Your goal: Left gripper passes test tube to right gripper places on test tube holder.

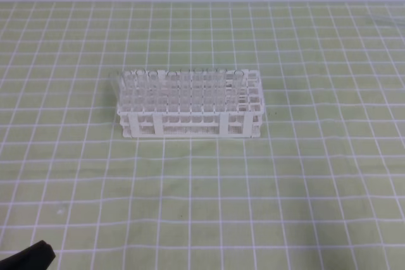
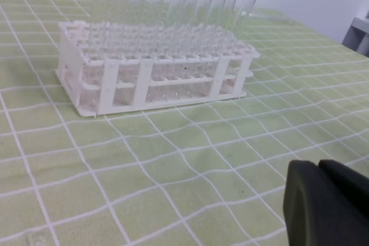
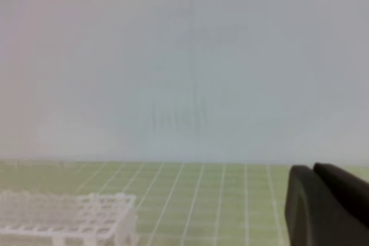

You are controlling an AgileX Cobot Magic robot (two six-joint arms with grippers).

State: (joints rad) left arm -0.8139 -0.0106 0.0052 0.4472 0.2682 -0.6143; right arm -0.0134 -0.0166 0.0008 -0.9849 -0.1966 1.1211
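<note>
- Tabletop cloth, pale green with a white grid, is filling the exterior high view up to a plain pale wall at twelve o'clock.
- White test tube holder is standing upright on the cloth, just to the eleven o'clock side of that view's centre, long side facing the camera.
- Clear glass tubes are standing in the holder's front row; from the left wrist view about nine are rising above the lattice, the right-hand ones leaning slightly toward one o'clock. Which of them is the task's test tube cannot be told.
- Left pincer is showing only as a black mass at five o'clock of its own wrist view, its fingers pressed together with nothing between them, well apart from the holder; a dark tip of that arm is peeking in at seven o'clock of the high view.
- Right pincer is showing as a black block at five o'clock of its wrist view, fingers together and holding nothing, looking over the cloth toward the wall, the holder's corner sitting blurred at seven o'clock.
</note>
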